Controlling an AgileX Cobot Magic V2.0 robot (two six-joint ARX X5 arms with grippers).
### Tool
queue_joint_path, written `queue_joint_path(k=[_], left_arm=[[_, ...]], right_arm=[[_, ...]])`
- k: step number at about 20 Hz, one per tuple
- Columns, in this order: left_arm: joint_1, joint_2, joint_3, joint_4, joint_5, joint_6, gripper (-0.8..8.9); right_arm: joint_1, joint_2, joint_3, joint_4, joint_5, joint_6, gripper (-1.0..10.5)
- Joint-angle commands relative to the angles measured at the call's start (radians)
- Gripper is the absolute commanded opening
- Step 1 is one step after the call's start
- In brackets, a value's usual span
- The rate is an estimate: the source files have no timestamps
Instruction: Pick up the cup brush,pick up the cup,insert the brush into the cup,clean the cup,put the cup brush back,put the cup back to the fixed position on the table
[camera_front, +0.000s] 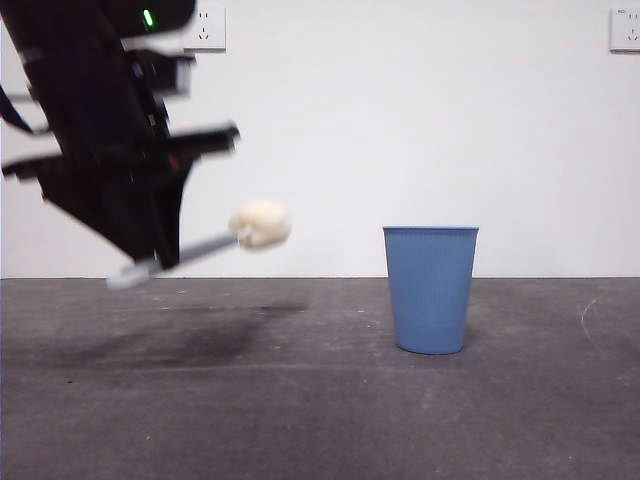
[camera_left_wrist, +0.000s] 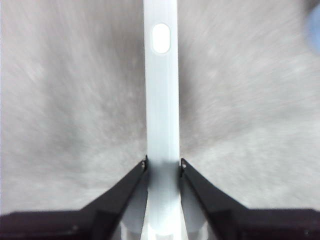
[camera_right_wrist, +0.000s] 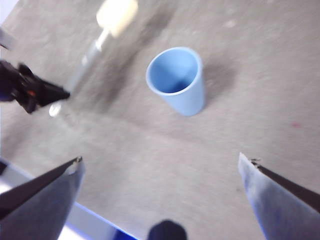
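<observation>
My left gripper is shut on the grey handle of the cup brush and holds it in the air at the left, above the table. The brush tilts, its cream sponge head raised toward the cup. In the left wrist view the jaws of the left gripper clamp the handle, which runs away toward the sponge head. The blue ribbed cup stands upright and empty on the table, right of the brush. My right gripper is open, high above the cup, and sees the brush too.
A white wall with two sockets stands behind the table. The table's near edge, with a blue strip, shows in the right wrist view. A dark shadow lies on the table under the left arm.
</observation>
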Motion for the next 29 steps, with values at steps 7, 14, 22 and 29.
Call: queue_joint_path(k=[7,14,22,29], left_arm=[[0.003,-0.341,0.002,-0.153,-0.002,0.122,-0.08],[0.003,-0.468,0.002,-0.233,-0.001,0.122,-0.08],[0.003,-0.468,0.002,-0.265,0.001,0.130,-0.08],[0.003,-0.468,0.002,-0.271,0.001,0.129,-0.08]], right_arm=[[0.050,0.010,-0.368,0.418,-0.064,0.023,5.6],[0.119,0.118,-0.609,0.846,0.028,0.119,5.6],[0.189,0.473,-0.636,1.246,0.093,0.064,5.6],[0.229,0.697,-0.636,1.555,0.123,0.028,5.6]])
